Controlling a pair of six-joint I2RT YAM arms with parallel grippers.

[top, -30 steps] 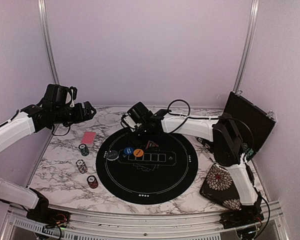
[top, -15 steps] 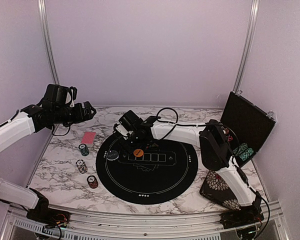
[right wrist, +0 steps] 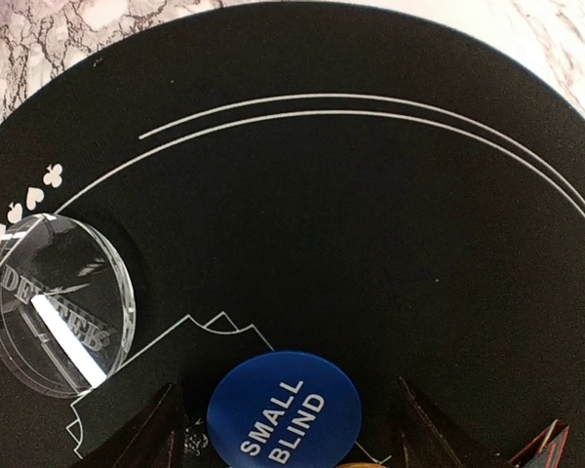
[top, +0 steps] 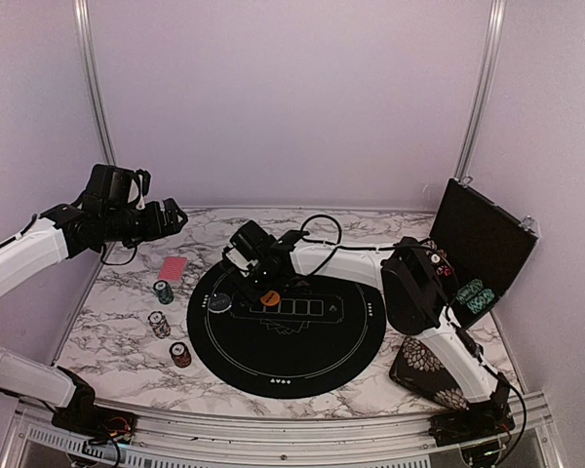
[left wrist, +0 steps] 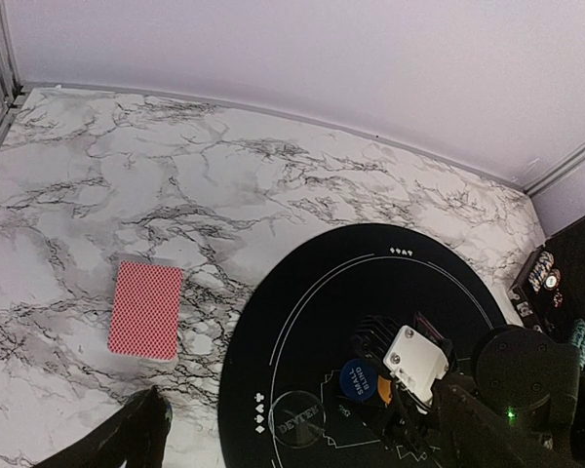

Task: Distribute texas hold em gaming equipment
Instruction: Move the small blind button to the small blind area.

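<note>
On the round black mat (top: pixel 286 336) my right gripper (top: pixel 251 280) is low and open, its fingers (right wrist: pixel 161 434) standing on either side of the blue SMALL BLIND disc (right wrist: pixel 285 414) without touching it. The orange disc (top: pixel 270 297) lies just beside it, and the clear dealer disc (right wrist: pixel 58 292) lies to the left. A red-edged triangle corner (right wrist: pixel 551 444) shows at the right. The red-backed cards (top: pixel 174 267) and three chip stacks (top: pixel 164 292) (top: pixel 159 324) (top: pixel 180 354) lie on the marble left of the mat. My left gripper (top: pixel 171 216) hangs high over the left side, open and empty.
An open black case (top: pixel 483 244) holding more chips (top: pixel 471 292) stands at the back right. A floral pouch (top: pixel 429 361) lies at the front right, by the right arm's base. Walls close in at the back and on both sides.
The right arm swung left and lowered its gripper over the blue disc, which it now hides from the top view. The left arm stayed still.
</note>
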